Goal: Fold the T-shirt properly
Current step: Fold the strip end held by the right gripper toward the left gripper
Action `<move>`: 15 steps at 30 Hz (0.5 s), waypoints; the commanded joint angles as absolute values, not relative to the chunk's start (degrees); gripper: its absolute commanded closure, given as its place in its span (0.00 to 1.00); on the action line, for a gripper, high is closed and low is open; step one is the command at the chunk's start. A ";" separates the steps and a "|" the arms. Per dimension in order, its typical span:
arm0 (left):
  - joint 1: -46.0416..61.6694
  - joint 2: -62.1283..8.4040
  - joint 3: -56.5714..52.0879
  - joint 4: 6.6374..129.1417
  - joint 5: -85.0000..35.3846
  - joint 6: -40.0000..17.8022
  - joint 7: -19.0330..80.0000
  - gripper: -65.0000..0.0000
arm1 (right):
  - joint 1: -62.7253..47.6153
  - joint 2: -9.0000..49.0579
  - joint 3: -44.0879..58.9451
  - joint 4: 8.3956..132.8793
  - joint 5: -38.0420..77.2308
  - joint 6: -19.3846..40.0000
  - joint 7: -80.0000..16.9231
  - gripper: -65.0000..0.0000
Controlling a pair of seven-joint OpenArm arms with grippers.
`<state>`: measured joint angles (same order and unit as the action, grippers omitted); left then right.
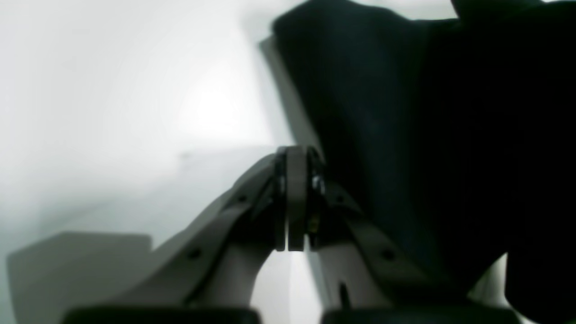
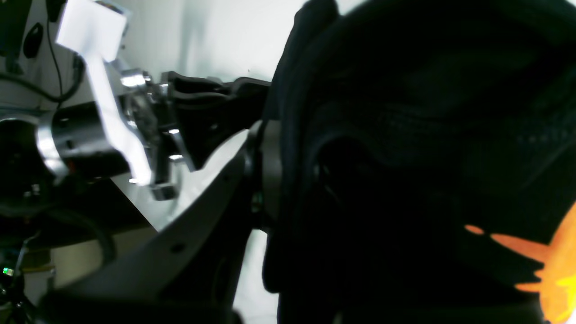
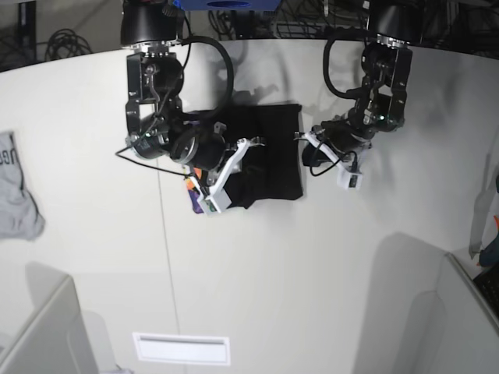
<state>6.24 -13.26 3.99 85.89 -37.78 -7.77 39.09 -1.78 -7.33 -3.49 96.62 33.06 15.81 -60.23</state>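
Surface: white table (image 3: pixel 296 257) fills the base view, with a seam line running down from about 11 o'clock toward 7 o'clock.
T-shirt: the black T-shirt (image 3: pixel 269 160) lies folded into a compact block near 12 o'clock of the table, between the two arms; an orange and purple print peeks out at its 8 o'clock corner.
Right gripper: the right gripper (image 2: pixel 270 175) is pinched on the T-shirt's edge, black cloth bunched between its jaws and orange print showing low in the wrist view.
Left gripper: the left gripper (image 1: pixel 294 198) has its jaws pressed together with nothing between them, just beside the shirt's 3 o'clock edge.
Grey garment: a grey garment (image 3: pixel 15 191) lies at 9 o'clock, well apart.
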 commanded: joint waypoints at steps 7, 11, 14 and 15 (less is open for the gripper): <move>12.62 -15.34 -10.51 95.69 -36.70 -7.43 51.30 1.00 | -0.66 -7.52 -3.65 95.16 34.24 16.04 -57.36 1.00; 15.87 -16.84 -18.59 100.18 -36.70 -7.52 55.25 1.00 | -0.66 -7.60 -3.65 95.16 34.33 16.04 -56.92 1.00; 17.10 -17.98 -21.58 101.41 -36.70 -7.52 56.57 1.00 | -0.57 -7.60 -3.65 95.08 34.33 16.04 -56.92 1.00; 17.45 -18.33 -22.11 101.41 -36.70 -7.52 56.57 1.00 | -0.57 -7.60 -3.65 95.08 34.33 16.04 -56.92 1.00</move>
<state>17.34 -17.82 -21.96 100.47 -36.07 -7.33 56.99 -1.58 -7.31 -3.51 94.15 33.04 15.81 -58.02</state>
